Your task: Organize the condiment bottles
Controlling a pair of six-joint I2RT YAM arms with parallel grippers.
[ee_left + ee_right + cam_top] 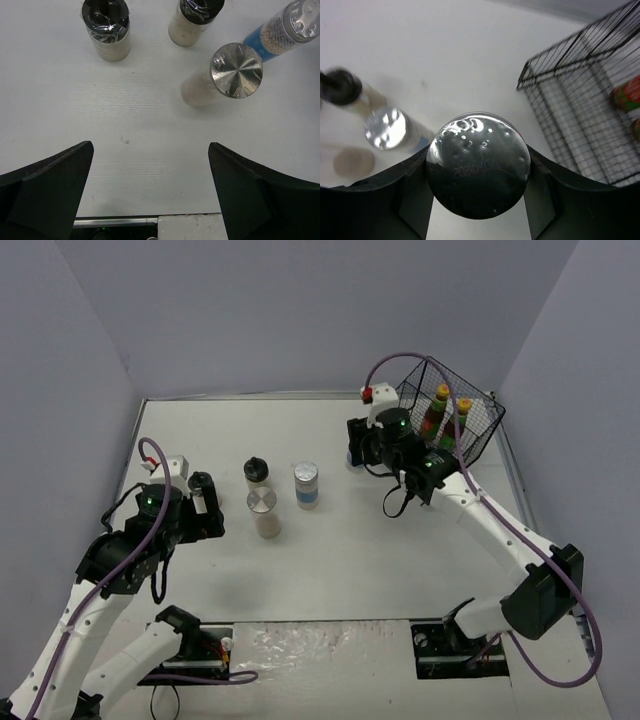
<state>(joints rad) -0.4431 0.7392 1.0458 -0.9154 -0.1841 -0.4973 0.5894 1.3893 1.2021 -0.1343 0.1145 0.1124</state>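
Seven condiment containers counted: two shakers, three silver-lidded jars, two sauce bottles.

At centre left of the top view, left gripper (pixel 208 508) spread wide with nothing between its fingers, just below the first black-capped shaker (pixel 201 483).

Right of that, a loose cluster in the upper middle of the table (pixel 330 570):
- second black-capped shaker (pixel 257 472)
- pale-filled silver-lidded jar (pixel 262 510) just below it
- blue-labelled silver-lidded jar (pixel 306 483) to the right of both

All four upright and apart from one another.

Next a bare strip of white, then right gripper (pixel 357 452) pinching the third silver-lidded jar (pixel 477 167) by its sides, the lid filling the lower middle of the right wrist view. Lifted off the table.

Further right, black wire basket (pixel 480 435) close to the table's upper right corner, near the right edge. Inside it, first yellow-capped sauce bottle (pixel 441 405) and second yellow-capped sauce bottle (pixel 463 418), side by side.

Broad bare tabletop across the lower half of the top view, between the cluster and the arm bases.
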